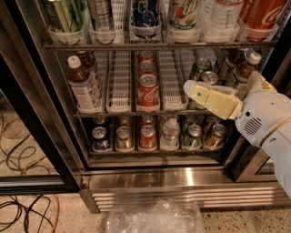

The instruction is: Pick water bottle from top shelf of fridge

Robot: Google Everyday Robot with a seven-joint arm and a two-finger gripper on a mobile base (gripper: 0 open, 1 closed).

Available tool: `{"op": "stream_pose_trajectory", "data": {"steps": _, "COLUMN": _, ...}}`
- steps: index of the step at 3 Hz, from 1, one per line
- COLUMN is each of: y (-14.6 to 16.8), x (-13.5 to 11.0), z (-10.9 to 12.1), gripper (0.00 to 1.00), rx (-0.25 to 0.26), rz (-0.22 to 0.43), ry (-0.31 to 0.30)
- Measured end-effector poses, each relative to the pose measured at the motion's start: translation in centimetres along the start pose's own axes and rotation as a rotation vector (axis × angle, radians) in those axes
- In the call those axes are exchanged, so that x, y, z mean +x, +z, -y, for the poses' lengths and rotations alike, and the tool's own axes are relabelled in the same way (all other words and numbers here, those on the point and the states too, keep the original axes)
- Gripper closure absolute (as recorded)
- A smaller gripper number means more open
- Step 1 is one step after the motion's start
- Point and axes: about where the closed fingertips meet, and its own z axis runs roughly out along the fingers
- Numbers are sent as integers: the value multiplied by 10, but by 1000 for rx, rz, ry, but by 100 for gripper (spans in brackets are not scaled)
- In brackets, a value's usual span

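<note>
A speckled floor [41, 182] strewn with cables [22, 211] is seen below the steel base of the fridge [182, 179]. The water bottle [221, 13] is stood upright on the top shelf [159, 45], just left of a red cola can [261, 13]. Its long axis is vertical, and its cap end points up, out of view. The gripper [191, 90] is held before the rack below, lower than the bottle and apart from it. It is spread wide open.

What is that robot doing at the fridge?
A robot arm is at the open fridge. Its gripper hangs in front of the middle rack, by the green cans. The water bottle it wants stands on the top shelf, higher up, untouched.
</note>
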Motion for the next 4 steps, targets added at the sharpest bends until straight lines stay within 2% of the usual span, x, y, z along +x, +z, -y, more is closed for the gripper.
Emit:
{"op": "stream_pose_trajectory", "data": {"steps": 2, "y": 1, "x": 1, "z": -9, "gripper": 0, "rx": -18, "rz": 26, "ry": -2}}
{"op": "stream_pose_trajectory", "data": {"steps": 3, "y": -15, "x": 7, "z": 6, "gripper": 0, "rx": 34, "rz": 69, "ry": 25}}
{"op": "stream_pose_trajectory", "data": {"steps": 4, "y": -10, "x": 3, "z": -23, "gripper": 0, "rx": -1, "rz": 97, "ry": -115}}
